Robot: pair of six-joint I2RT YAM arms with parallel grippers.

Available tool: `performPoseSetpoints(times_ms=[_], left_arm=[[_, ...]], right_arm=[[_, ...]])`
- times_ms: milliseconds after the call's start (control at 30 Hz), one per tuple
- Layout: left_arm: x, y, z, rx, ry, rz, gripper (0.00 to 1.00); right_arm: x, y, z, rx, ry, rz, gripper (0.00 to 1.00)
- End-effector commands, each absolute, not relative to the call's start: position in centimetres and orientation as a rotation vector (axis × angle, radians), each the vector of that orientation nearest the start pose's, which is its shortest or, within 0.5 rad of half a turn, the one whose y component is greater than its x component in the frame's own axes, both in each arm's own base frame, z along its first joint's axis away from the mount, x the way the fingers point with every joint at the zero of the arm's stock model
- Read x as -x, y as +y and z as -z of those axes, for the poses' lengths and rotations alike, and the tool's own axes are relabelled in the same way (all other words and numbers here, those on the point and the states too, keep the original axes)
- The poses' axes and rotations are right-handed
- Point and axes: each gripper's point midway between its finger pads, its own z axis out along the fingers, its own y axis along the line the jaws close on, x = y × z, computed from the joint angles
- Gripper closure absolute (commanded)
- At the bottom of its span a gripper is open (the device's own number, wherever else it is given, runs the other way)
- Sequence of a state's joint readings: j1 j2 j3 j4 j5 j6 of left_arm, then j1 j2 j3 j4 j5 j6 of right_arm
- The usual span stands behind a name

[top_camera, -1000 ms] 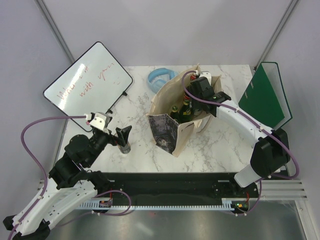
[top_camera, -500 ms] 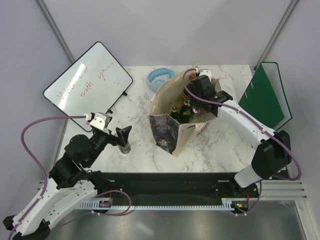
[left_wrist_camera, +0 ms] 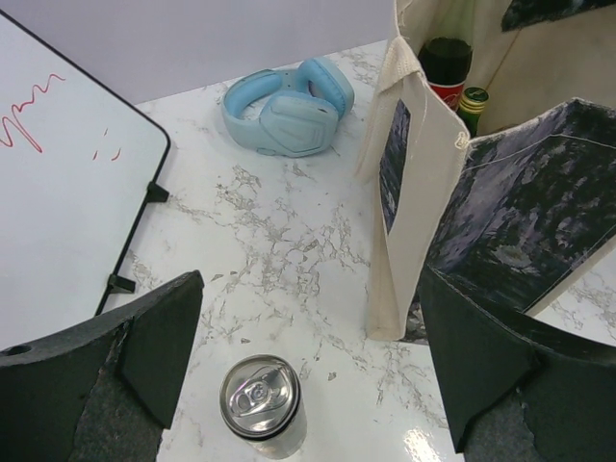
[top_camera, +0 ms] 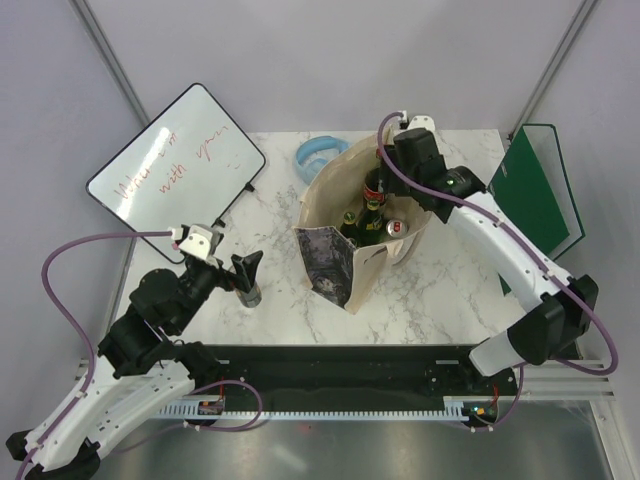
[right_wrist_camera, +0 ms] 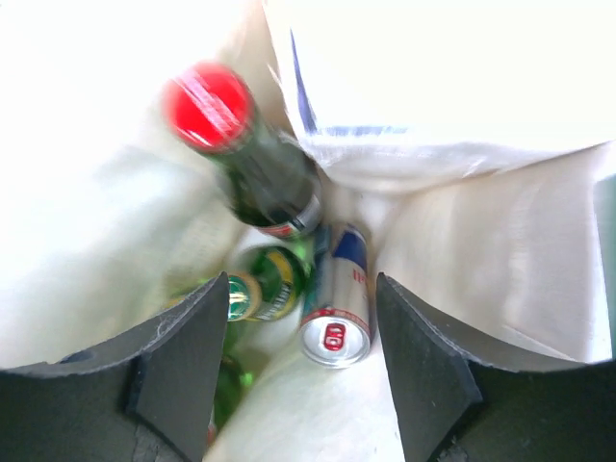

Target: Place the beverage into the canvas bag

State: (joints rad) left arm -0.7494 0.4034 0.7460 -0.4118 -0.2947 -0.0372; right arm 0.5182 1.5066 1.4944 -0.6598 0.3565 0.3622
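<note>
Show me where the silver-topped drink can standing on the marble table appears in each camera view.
Top external: the silver-topped drink can stands left of centre, on the table.
Left wrist: the same can sits at the bottom edge, left of centre.
Right wrist: not in it; this camera looks down into the bag.
Shared landmark: the beige canvas bag, seen in all three views.

canvas bag (top_camera: pixel 330 195): upright, bottles (top_camera: pixel 372 212) inside | can (top_camera: pixel 251 294): standing on table (top_camera: pixel 440 280)
</note>
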Motion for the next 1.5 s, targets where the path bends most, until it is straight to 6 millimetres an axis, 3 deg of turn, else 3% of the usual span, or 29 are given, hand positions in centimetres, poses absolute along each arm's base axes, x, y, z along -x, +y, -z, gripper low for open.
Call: performPoseSetpoints(times_ms=[0, 67, 133, 200, 300, 333, 600, 800, 833, 900, 933, 1000, 1033, 1100, 1333, 1467], left_arm=[[-20.6, -11.0, -30.9, -0.257, 1.621, 0.339, 0.00], [-20.6, -10.4, -31.5, -0.194, 1.649, 0.336, 0.00], [-20.6, -10.9, -32.2, -0.187, 1.666, 0.369, 0.00], [-20.0, -12.0, -32.3, -0.236, 1.689, 0.432, 0.00], [-18.4, -13.1, -34.6, -0.277, 1.654, 0.555, 0.00], [-17.4, -13.1, -36.4, -0.281, 1.614, 0.609, 0.00], [-12.4, -11.0, -44.1, -0.267, 1.413, 0.786, 0.00], [-8.8, -9.1, -47.5, -0.267, 1.269, 0.881, 0.00], [-8.4, -8.9, -47.7, -0.270, 1.254, 0.889, 0.00], [-7.9, -8.6, -47.9, -0.270, 1.229, 0.896, 0.00], [-7.7, -8.5, -48.0, -0.269, 1.223, 0.902, 0.00], [-7.4, -8.2, -48.1, -0.261, 1.211, 0.913, 0.00], [-7.3, -8.3, -48.1, -0.263, 1.213, 0.918, 0.00], [-7.0, -8.2, -48.2, -0.260, 1.204, 0.934, 0.00], [-6.7, -7.2, -48.0, -0.225, 1.170, 0.920, 0.00], [-7.0, -7.2, -47.7, -0.220, 1.177, 0.913, 0.00]], right_arm=[[-36.7, 16.6, -33.3, -0.009, 2.059, -0.206, 0.31], [-35.7, 17.6, -35.3, 0.023, 2.029, -0.240, 0.31], [-35.0, 18.7, -37.2, 0.050, 1.995, -0.275, 0.31], [-33.6, 21.2, -38.2, 0.114, 1.977, -0.317, 0.31], [-31.5, 24.7, -40.1, 0.198, 1.926, -0.374, 0.31], [-31.1, 25.7, -41.1, 0.212, 1.901, -0.403, 0.31], [-26.2, 36.8, -41.7, 0.469, 1.798, -0.604, 0.29], [-24.7, 43.3, -40.0, 0.594, 1.788, -0.702, 0.29], [-24.6, 44.8, -38.5, 0.635, 1.809, -0.710, 0.29], [-24.1, 46.4, -37.8, 0.664, 1.819, -0.746, 0.29], [-24.3, 47.5, -36.2, 0.686, 1.847, -0.741, 0.28], [-23.8, 48.7, -35.3, 0.707, 1.861, -0.756, 0.28], [-23.9, 49.5, -33.9, 0.721, 1.882, -0.747, 0.28], [-23.4, 50.6, -33.3, 0.747, 1.883, -0.756, 0.28], [-23.6, 52.5, -26.3, 0.833, 2.007, -0.672, 0.27], [-23.1, 53.4, -23.6, 0.868, 2.059, -0.682, 0.27]])
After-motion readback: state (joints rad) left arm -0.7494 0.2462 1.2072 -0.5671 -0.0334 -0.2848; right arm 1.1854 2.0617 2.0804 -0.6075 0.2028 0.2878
